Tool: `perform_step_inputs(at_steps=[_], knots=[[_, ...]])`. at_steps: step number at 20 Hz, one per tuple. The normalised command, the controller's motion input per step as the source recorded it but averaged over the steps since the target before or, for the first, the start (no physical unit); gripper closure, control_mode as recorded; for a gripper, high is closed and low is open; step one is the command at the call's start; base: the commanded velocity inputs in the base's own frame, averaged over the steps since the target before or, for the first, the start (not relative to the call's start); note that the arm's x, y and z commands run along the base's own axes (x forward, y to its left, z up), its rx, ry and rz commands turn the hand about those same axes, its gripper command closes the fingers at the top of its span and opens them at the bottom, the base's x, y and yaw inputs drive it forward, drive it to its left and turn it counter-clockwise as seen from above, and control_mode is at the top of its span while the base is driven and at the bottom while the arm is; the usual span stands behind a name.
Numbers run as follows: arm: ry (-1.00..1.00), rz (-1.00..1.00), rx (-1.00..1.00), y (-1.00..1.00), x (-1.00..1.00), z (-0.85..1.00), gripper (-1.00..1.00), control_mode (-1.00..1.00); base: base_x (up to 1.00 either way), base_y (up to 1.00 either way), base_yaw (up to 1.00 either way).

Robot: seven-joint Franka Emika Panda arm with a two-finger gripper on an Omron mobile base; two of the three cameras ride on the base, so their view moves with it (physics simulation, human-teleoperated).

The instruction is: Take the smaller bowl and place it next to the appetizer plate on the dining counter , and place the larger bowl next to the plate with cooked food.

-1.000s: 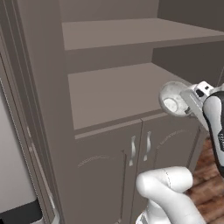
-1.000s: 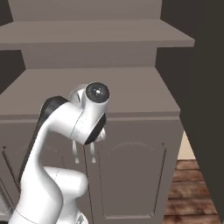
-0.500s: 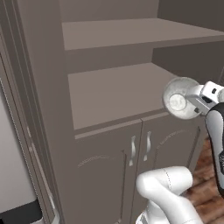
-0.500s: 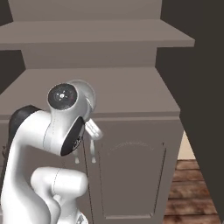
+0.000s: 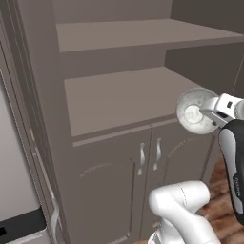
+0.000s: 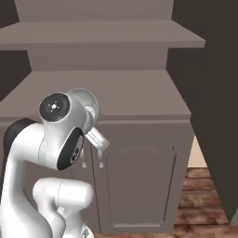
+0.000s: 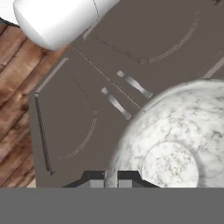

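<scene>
- The smaller bowl (image 5: 196,111) is hanging in the air in front of the brown cabinet (image 5: 114,119), level with the lower shelf's front edge, tipped on its side so its open mouth is facing the left base camera.
- The grey-white speckled inside is showing as empty; a flat round bottom is showing in the hand view (image 7: 175,140).
- The gripper (image 7: 111,178) is clamping the bowl's rim: its jaws are pinched nearly together with the thin bowl wall between them, as the hand view is showing at its bottom edge.
- In the left base view the gripper (image 5: 215,113) is reaching the bowl from the right side.
- In the right base view the bowl (image 6: 84,108) is sitting partly hidden behind the arm's round joint, just over the cabinet's counter-height ledge (image 6: 107,100).
- Both cabinet shelves are showing bare, upper shelf (image 5: 138,33) and lower shelf (image 5: 119,95).
- Below the bowl the two cabinet doors are staying shut, paired metal handles (image 5: 149,156) side by side at the centre seam.
- Wood plank floor (image 6: 204,204) is running along the right of the cabinet base.
</scene>
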Motion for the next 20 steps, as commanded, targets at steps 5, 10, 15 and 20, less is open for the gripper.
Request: perform_step_inputs(at_steps=[5, 10, 15, 20], knots=[[0.0, 0.0, 0.0, 0.0, 0.0, 0.0, 1.0, 1.0, -0.69, -0.22, 0.12], [0.0, 0.0, 0.0, 0.0, 0.0, 0.0, 1.0, 1.0, -0.65, -0.27, 0.13], [0.0, 0.0, 0.0, 0.0, 0.0, 0.0, 1.0, 1.0, -0.52, -0.45, 0.12], [0.0, 0.0, 0.0, 0.0, 0.0, 0.0, 1.0, 1.0, -0.4, -0.59, 0.09]])
